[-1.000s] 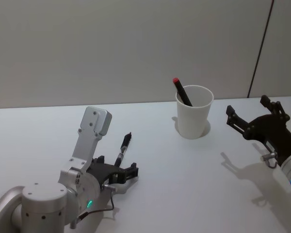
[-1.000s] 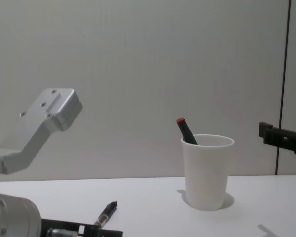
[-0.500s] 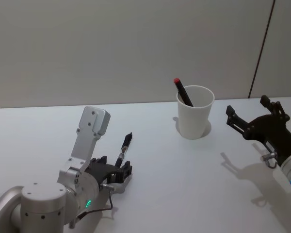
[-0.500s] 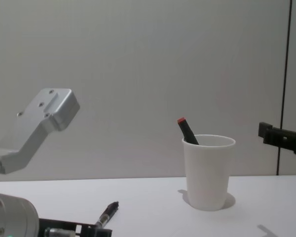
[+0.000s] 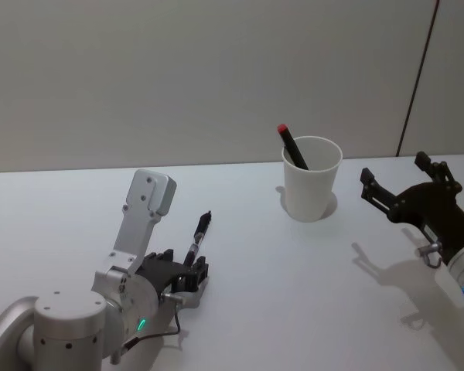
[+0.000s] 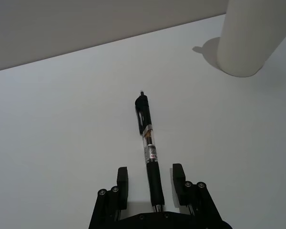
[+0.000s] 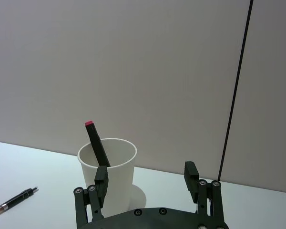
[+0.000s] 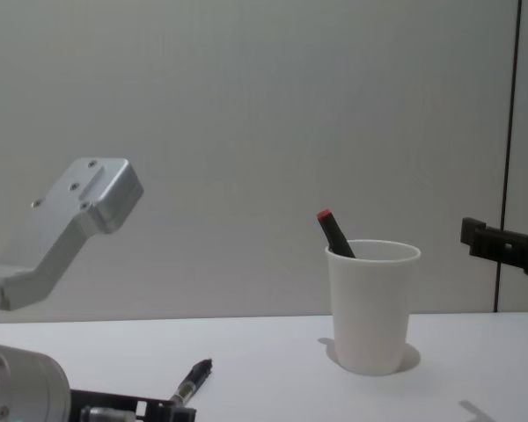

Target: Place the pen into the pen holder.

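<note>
Left wrist view: pen between parted fingers.

Plain white table meeting a grey wall at the back, a black pen lying flat on its near-left part (lengthwise toward the wall), a white paper pen holder standing upright farther back and right, well apart from the pen

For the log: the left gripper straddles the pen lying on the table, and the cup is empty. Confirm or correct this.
Not empty: the cup holds a red-capped black marker leaning on its rim, as the right wrist view shows. The rest stands: the open left gripper straddles the pen lying on the table. The right gripper idles open right of the cup.
</note>
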Motion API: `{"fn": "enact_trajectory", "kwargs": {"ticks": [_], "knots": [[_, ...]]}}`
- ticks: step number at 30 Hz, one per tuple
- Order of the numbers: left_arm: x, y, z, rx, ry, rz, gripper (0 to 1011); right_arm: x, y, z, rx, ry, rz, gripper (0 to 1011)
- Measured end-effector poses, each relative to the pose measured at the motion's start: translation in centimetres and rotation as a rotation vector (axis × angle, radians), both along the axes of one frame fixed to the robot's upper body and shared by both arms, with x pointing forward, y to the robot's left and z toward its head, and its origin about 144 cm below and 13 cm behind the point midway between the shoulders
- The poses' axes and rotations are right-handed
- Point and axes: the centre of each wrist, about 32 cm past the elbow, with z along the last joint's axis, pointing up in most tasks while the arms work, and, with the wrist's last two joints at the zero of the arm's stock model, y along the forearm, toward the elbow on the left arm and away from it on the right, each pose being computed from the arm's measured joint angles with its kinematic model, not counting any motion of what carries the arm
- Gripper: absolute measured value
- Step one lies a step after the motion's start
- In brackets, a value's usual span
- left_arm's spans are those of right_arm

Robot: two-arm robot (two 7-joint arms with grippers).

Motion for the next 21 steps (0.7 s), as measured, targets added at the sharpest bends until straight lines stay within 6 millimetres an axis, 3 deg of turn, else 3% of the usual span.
{"fn": "enact_trajectory", "kwargs": {"ticks": [10, 14, 21], "knots": [[0.1, 0.01, 0.03, -0.003, -0.005, -0.027, 508, 0.0, 0.0, 0.0, 0.0, 0.0, 0.0, 1001], [0.15, -0.01, 0.06, -0.004, -0.008, -0.036, 362, 0.0, 0.0, 0.0, 0.0, 0.0, 0.0, 1001], [0.2, -0.01, 0.09, -0.005, -0.011, -0.043, 194, 0.0, 0.0, 0.0, 0.0, 0.0, 0.0, 1001]]}}
